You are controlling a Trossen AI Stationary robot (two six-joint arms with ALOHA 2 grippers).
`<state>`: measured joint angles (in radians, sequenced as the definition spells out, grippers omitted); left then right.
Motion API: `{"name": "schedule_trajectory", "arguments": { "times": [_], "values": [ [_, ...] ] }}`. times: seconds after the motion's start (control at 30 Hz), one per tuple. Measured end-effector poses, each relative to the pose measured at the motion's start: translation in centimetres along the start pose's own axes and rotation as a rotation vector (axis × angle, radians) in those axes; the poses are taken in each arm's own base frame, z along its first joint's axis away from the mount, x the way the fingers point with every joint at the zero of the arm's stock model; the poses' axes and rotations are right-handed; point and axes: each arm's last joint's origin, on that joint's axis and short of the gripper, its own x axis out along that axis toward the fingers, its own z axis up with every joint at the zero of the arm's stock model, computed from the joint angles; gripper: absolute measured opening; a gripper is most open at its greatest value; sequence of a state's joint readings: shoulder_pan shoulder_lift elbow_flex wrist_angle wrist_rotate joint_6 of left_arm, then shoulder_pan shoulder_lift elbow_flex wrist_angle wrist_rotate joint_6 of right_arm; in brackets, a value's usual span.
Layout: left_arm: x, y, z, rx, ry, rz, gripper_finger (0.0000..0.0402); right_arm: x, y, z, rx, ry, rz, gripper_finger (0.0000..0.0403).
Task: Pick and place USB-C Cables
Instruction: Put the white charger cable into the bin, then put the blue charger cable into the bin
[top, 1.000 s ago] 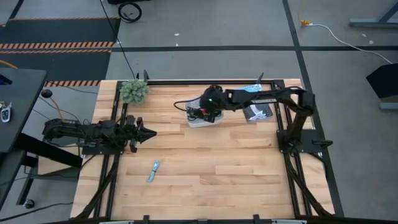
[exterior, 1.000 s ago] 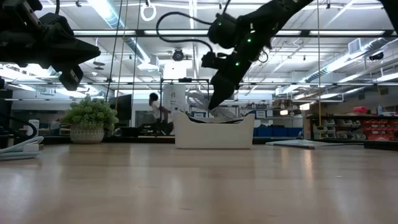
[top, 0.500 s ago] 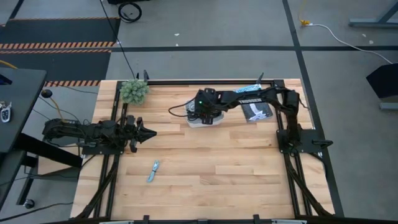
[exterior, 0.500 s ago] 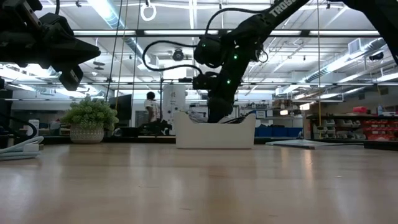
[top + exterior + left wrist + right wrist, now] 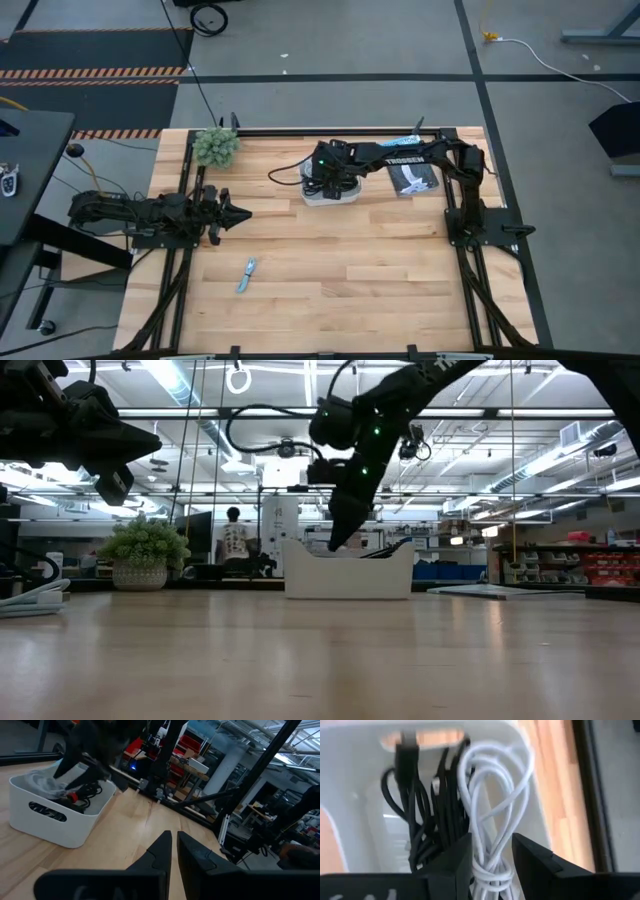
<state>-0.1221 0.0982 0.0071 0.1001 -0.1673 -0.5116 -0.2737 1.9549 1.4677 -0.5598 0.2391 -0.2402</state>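
Note:
The white tray [image 5: 312,197] stands at the table's far middle. It also shows in the low view [image 5: 345,575] and the left wrist view [image 5: 50,825]. My right gripper [image 5: 325,180] reaches down over it with its fingertips about at rim height [image 5: 335,542]. It is part open over the white cable bundle [image 5: 492,795]. Black cable bundles [image 5: 425,815] lie in the tray beside the white one, and one has a red tie [image 5: 75,797]. My left gripper [image 5: 240,213] is shut and empty near the table's left edge. My right gripper has the white cable between its two parted fingers at the bundle's wound middle [image 5: 490,870]. The fingers come from above and point down into the tray. The cable's loops [image 5: 495,775] reach past the fingertips toward the tray's end wall. Whether the cable is clear of the tray floor, I cannot tell.
A flat black-and-blue packet [image 5: 415,180] lies to the right of the tray. A potted plant [image 5: 215,147] stands at the far left corner. A small pale object [image 5: 247,275] lies on the near left part of the table. A person stands in the room behind [image 5: 233,545].
My right gripper has gone a little toward the table's left edge over the tray. It has come down to about rim height.

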Motion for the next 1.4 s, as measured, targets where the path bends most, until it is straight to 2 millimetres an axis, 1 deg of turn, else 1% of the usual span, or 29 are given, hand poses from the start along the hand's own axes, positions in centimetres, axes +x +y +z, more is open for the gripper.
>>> {"name": "schedule_trajectory", "arguments": {
  "times": [0.13, 0.3, 0.5, 0.63, 0.77, 0.87, 1.0, 1.1, 1.23, 1.4],
  "values": [
    [0.0, 0.0, 0.0, 0.000, 0.000, 0.000, 0.0036, -1.4, 0.0, 1.0, -0.006, 0.023, 0.008, 0.0149],
    [0.0, 0.0, 0.0, 0.000, -0.001, 0.000, 0.0036, -3.8, 0.9, 2.5, 0.035, 0.027, 0.007, 0.0149],
    [0.0, 0.0, 0.0, 0.000, 0.000, 0.000, 0.0036, -7.1, 4.0, 3.7, 0.010, 0.022, 0.031, 0.0148],
    [0.0, 0.0, 0.0, 0.000, 0.000, 0.000, 0.0036, -10.0, 5.7, 3.2, -0.022, 0.042, -0.001, 0.0148],
    [0.0, 0.0, 0.0, 0.000, -0.001, 0.000, 0.0036, -13.5, 6.9, 2.3, 0.001, 0.045, -0.045, 0.0148],
    [0.0, 0.0, 0.0, 0.000, 0.001, 0.001, 0.0036, -16.2, 8.0, 1.6, 0.020, -0.003, -0.077, 0.0148],
    [0.0, 0.0, 0.0, 0.000, 0.001, 0.001, 0.0036, -18.6, 9.6, -0.2, 0.014, -0.077, -0.134, 0.0148],
    [0.0, 0.0, 0.0, 0.000, 0.000, 0.000, 0.0036, -19.6, 10.6, -2.0, 0.019, -0.140, -0.183, 0.0148],
    [0.0, 0.0, 0.0, 0.000, 0.001, 0.001, 0.0036, -20.6, 11.6, -4.4, 0.022, -0.252, -0.190, 0.0148],
    [0.0, 0.0, 0.0, 0.000, 0.000, 0.000, 0.0036, -21.7, 11.6, -7.7, 0.014, -0.386, -0.170, 0.0148]
  ]
}}
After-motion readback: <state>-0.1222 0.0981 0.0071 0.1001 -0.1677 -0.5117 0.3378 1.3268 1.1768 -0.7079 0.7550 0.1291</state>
